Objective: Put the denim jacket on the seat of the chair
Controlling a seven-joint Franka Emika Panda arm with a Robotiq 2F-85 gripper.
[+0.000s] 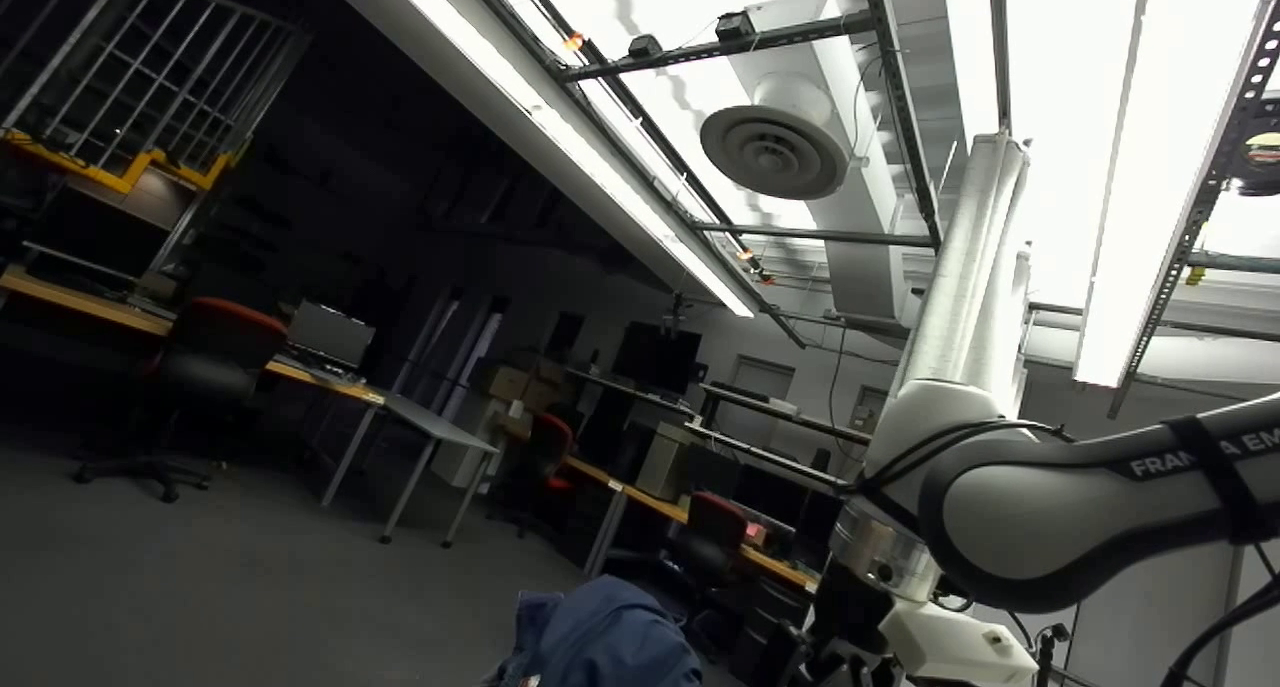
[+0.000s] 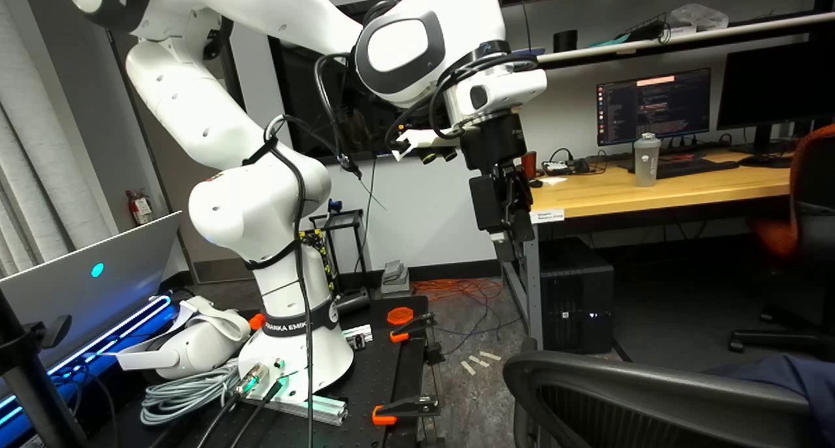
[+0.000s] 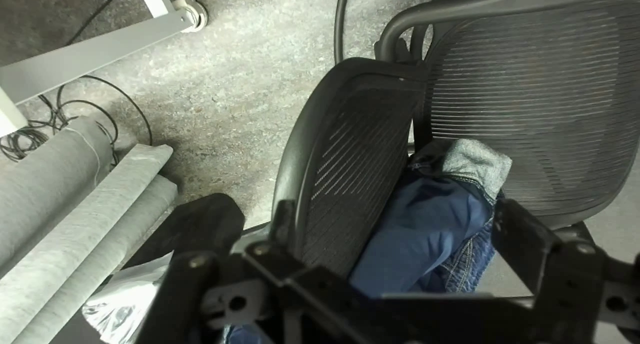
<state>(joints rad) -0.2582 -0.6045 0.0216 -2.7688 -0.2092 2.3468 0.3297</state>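
Note:
The denim jacket (image 3: 415, 234) is a rumpled blue bundle with a pale grey folded edge. In the wrist view it lies against the chair's mesh backrest (image 3: 350, 168), overlapping the near corner of the seat (image 3: 530, 98); what bears it underneath is hidden. It shows partly in both exterior views (image 1: 610, 637) (image 2: 812, 379), cut by the frame edge. The chair (image 2: 646, 392) shows at the lower right in an exterior view. My gripper (image 3: 395, 211) is open, its fingers wide apart and empty, above the backrest and jacket. In an exterior view the gripper (image 2: 512, 233) hangs downward, apart from the chair.
A chair armrest (image 3: 475, 6) runs along the far side of the seat. Rolled grey material (image 3: 75, 234) and cables (image 3: 55, 118) lie on the floor. A wooden desk (image 2: 665, 184) stands behind the gripper. Clamps (image 2: 408, 405) sit on the robot's black table edge.

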